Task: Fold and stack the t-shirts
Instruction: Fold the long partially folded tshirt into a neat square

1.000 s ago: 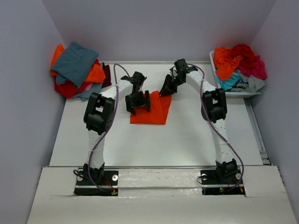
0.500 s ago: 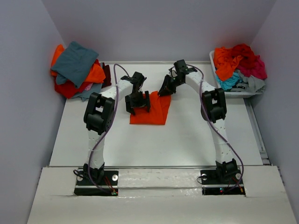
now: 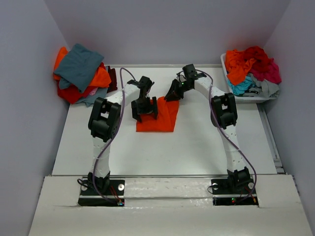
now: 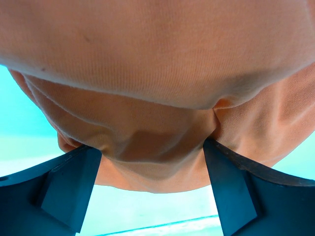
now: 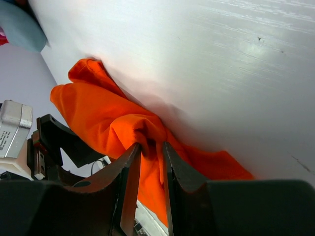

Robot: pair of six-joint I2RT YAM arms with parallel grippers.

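The right gripper (image 5: 150,147) is nearly closed, its two dark, smooth fingers (image 5: 129,167) pinching a raised ridge of the orange t-shirt (image 5: 106,118). From that pinch the soft cloth falls away in loose creases onto the white, faintly scratched table (image 5: 221,73) beneath it. Across the shirt from it, the left gripper (image 4: 150,164) stands wide open, its flat, angular black fingers (image 4: 69,187) far apart. A rounded bulge of the finely ribbed orange knit fills the gap between them and touches both inner edges. From above, the shirt lies as a roughly rectangular folded panel on the table, between and just in front of both grippers. Well off to the left gripper's outer side sits a heap of folded shirts (image 3: 81,71), teal-grey on top. Well beyond the right gripper's outer side, a white bin (image 3: 223,61) holds crumpled shirts (image 3: 253,64) in orange, red, magenta and turquoise.
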